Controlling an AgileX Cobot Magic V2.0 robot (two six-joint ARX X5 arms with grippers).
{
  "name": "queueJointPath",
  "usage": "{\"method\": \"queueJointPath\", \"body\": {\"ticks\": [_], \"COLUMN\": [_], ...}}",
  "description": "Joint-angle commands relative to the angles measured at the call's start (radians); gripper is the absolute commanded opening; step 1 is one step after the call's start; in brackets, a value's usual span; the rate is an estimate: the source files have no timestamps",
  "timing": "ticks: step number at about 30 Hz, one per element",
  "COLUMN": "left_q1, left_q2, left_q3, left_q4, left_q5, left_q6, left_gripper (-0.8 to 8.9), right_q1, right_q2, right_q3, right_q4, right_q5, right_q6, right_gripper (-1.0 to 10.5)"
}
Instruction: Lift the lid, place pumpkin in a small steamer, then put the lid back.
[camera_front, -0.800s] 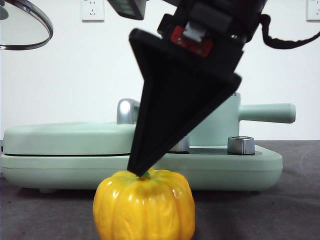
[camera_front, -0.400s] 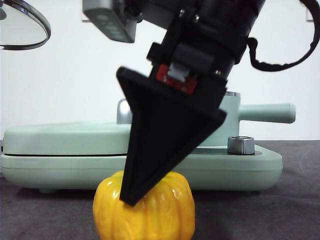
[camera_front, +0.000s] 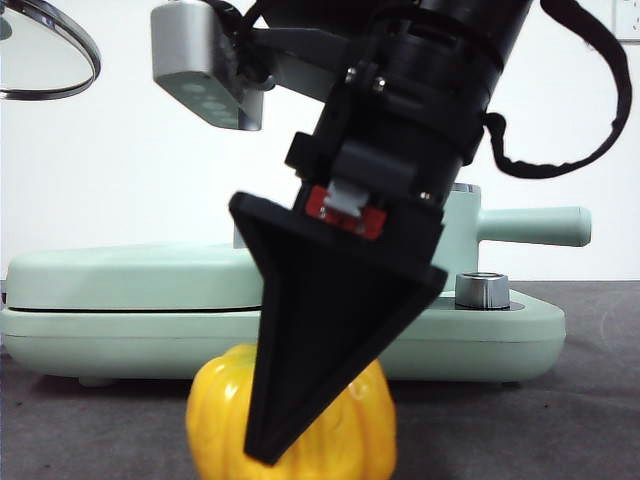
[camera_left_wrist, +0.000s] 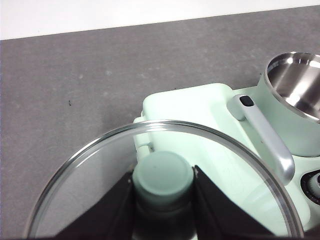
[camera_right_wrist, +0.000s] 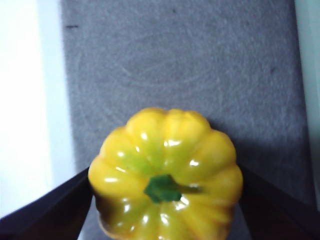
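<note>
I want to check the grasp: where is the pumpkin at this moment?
The pumpkin sits on the dark table at the bottom centre of the front view, just before the mint-green appliance. In the right wrist view it lies between the open jaws of the right gripper.

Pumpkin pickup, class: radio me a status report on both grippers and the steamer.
Right gripper open, jaws astride the pumpkin on the table. Left gripper shut on the lid, held aloft. Small steamer uncovered, nothing blocking.
</note>
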Motion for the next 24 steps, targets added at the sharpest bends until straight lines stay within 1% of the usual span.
{"method": "queueJointPath", "body": {"ticks": [1, 4, 7, 9, 10, 11, 12, 15, 17, 21, 24], "left_q1": [-0.002, -0.002, -0.002, -0.002, -0.002, -0.002, -0.002, -0.002, -0.002, -0.002, -0.002], "left_q2": [-0.001, -0.001, -0.001, -0.001, -0.001, -0.001, -0.001, -0.001, 0.000, 0.000, 0.002], "left_q3": [0.017, 0.017, 0.017, 0.017, 0.017, 0.017, 0.017, 0.017, 0.017, 0.017, 0.017], "left_q4": [0.034, 0.034, 0.034, 0.034, 0.034, 0.034, 0.034, 0.034, 0.035, 0.053, 0.072], "left_q5": [-0.003, -0.003, -0.003, -0.003, -0.003, -0.003, -0.003, -0.003, -0.003, -0.003, -0.003], "left_q6": [0.011, 0.011, 0.011, 0.010, 0.010, 0.010, 0.010, 0.010, 0.010, 0.010, 0.009], "left_gripper": [0.15, 0.15, 0.15, 0.15, 0.15, 0.15, 0.15, 0.15, 0.15, 0.15, 0.15], "right_q1": [0.004, -0.009, -0.029, -0.054, -0.072, -0.096, -0.125, -0.223, -0.278, -0.381, -0.429], "right_q2": [-0.046, -0.129, -0.220, -0.272, -0.286, -0.294, -0.294, -0.271, -0.245, -0.165, -0.082], "right_q3": [0.018, 0.029, 0.069, 0.114, 0.146, 0.183, 0.229, 0.348, 0.411, 0.530, 0.620], "right_q4": [-0.029, -0.112, -0.229, -0.311, -0.358, -0.414, -0.480, -0.623, -0.658, -0.645, -0.620], "right_q5": [0.005, 0.034, 0.100, 0.160, 0.192, 0.208, 0.206, 0.182, 0.153, 0.127, 0.127], "right_q6": [0.101, 0.202, 0.293, 0.354, 0.398, 0.433, 0.452, 0.448, 0.423, 0.365, 0.348], "right_gripper": [3.3, 3.3, 3.3, 3.3, 3.3, 3.3, 3.3, 3.3, 3.3, 3.3, 3.3]}}
